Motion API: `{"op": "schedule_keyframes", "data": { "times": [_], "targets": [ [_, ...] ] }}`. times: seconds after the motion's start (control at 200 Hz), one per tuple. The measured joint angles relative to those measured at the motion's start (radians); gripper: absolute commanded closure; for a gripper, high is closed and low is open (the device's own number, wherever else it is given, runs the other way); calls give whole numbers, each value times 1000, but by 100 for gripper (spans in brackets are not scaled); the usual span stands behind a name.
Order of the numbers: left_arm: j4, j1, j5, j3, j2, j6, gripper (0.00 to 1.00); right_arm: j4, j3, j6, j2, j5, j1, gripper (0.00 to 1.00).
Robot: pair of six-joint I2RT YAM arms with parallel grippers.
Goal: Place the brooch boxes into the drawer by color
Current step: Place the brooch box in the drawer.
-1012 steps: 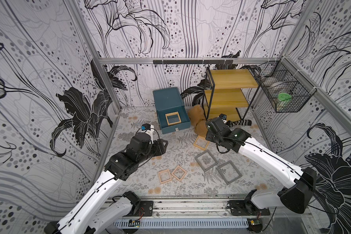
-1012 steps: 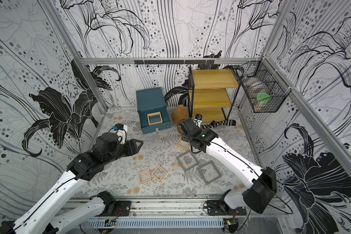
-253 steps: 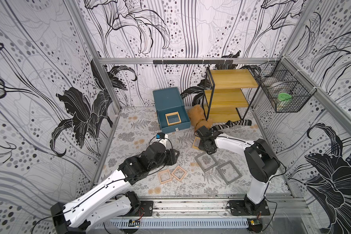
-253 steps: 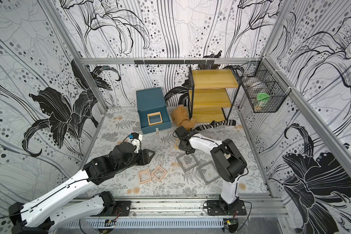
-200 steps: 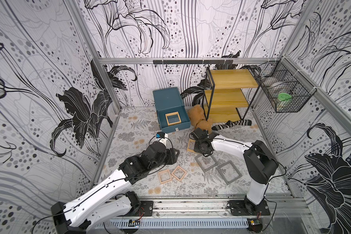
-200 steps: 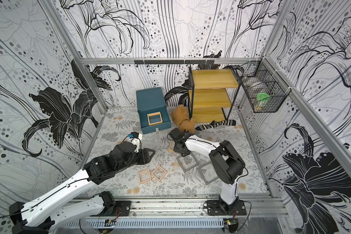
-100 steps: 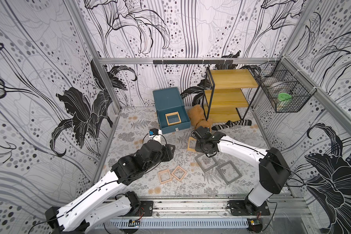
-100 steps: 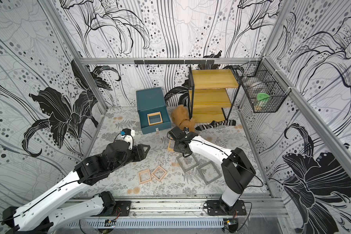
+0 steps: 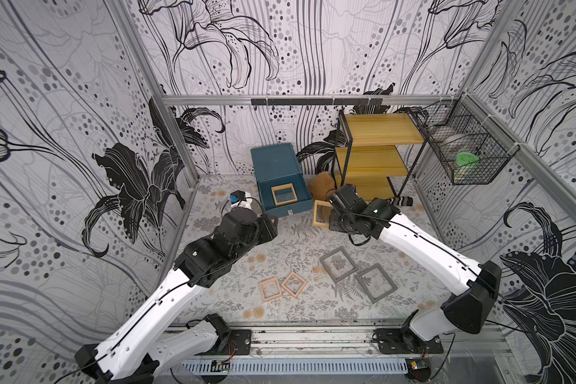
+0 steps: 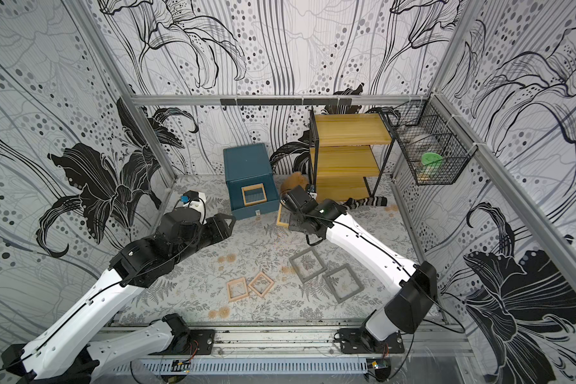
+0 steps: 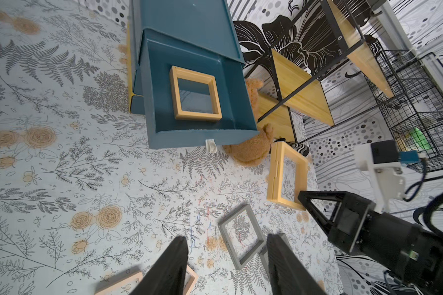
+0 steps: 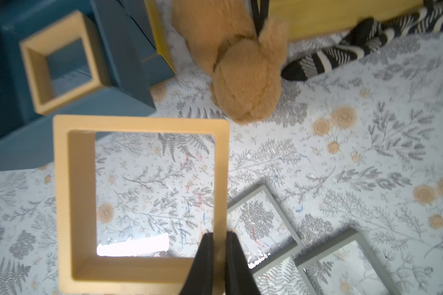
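The teal drawer (image 9: 288, 210) stands at the back with its top drawer pulled out, and one yellow-tan brooch box (image 9: 274, 196) lies inside. My right gripper (image 12: 218, 233) is shut on one side of a second yellow-tan brooch box (image 12: 64, 199), held off the floor just right of the drawer's front (image 9: 315, 215). Two grey boxes (image 9: 339, 265) (image 9: 375, 283) and two pinkish boxes (image 9: 270, 289) (image 9: 293, 284) lie flat on the floor. My left gripper (image 11: 227, 237) is open and empty, hovering left of the drawer front (image 9: 273, 226).
A yellow shelf rack (image 9: 374, 156) with a black frame stands right of the drawer. A tan plush toy (image 9: 320, 184) lies between them, with a striped black-and-white thing (image 9: 400, 200) beside the rack's foot. A wire basket (image 9: 466, 156) hangs on the right wall.
My right gripper has raised the yellow-tan box and carried it back towards the open drawer. My left gripper has drawn away from the pinkish boxes towards the drawer's left side.
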Motion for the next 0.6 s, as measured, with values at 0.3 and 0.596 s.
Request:
{"op": "schedule_keyframes", "data": {
  "times": [0.3, 0.596],
  "targets": [
    [-47, 58, -26, 60, 10, -14, 45, -52, 346, -161, 161, -5, 0, 100],
    [-82, 174, -34, 61, 10, -13, 45, -82, 644, -277, 384, -37, 0, 100]
  ]
}}
